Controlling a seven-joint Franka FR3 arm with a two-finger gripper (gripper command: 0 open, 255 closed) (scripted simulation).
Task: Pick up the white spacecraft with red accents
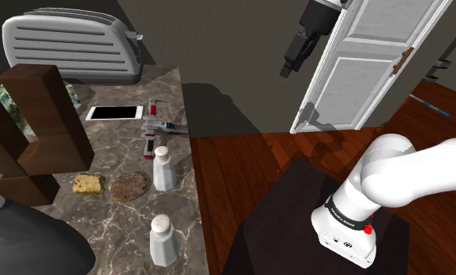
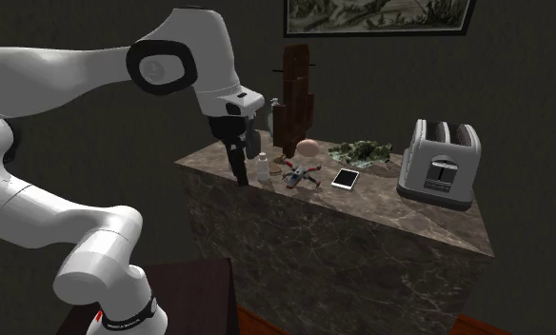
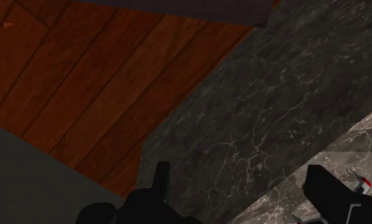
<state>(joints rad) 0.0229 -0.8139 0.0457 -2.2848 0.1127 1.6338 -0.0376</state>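
Spacecraft (image 1: pixel 158 127) sits near the worktop's (image 1: pixel 113 148) edge; my spread claw (image 1: pixel 286 70) hangs off that edge, pointing down.

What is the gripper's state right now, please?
Gripper: open, holding nothing; the toy spacecraft lies on the counter, apart from it.

White shaker (image 1: pixel 163 169) is crowding the white-and-red spacecraft (image 1: pixel 161 127) along the dark marble counter's (image 1: pixel 113 223) floor-side edge; tall brown wooden block (image 1: pixel 43 117) is walling the opposite side; space overhead is lying open.
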